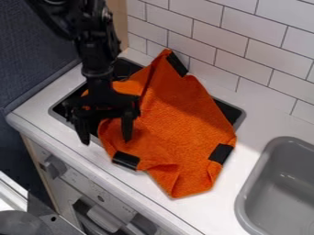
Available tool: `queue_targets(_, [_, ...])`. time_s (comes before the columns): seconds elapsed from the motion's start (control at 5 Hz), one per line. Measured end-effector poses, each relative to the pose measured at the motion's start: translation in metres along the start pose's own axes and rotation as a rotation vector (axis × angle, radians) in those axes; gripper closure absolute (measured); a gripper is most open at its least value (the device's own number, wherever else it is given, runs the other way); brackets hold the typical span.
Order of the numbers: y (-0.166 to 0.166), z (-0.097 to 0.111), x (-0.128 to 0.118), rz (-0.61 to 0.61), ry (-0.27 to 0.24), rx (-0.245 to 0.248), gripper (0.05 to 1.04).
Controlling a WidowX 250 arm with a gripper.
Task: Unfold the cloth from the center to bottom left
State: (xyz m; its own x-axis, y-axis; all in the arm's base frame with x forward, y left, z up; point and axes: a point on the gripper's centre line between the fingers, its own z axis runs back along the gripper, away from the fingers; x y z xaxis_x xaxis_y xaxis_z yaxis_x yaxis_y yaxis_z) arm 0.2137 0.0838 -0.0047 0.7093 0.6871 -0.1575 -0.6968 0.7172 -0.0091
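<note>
The gripper (105,136) hangs over the left part of the cloth with its two fingers spread wide, so it is open with nothing held between them. Its right finger overlaps the cloth's left side in the view; the left one is over the counter's front strip. The orange cloth (178,114) lies across the dark stove top, rumpled, with a pointed end up by the tiles and another low on the counter. Black patches show at its top, right edge and lower left. Part of its left side is hidden behind the gripper.
A grey sink (246,202) is set in the white counter (260,120) at the right. White wall tiles (245,55) rise behind the stove. Along the counter's front are stove knobs (55,166), and a dark panel stands at the left.
</note>
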Motion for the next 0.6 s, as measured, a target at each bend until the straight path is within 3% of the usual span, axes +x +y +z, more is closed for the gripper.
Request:
queue_targets(0.2, [0.0051,-0.0154,0.0021,0.019,0.037,-0.024,0.140])
queue_targets(0.6, [0.0070,-0.0175,0.0030,0.050,0.046,-0.026,0.727])
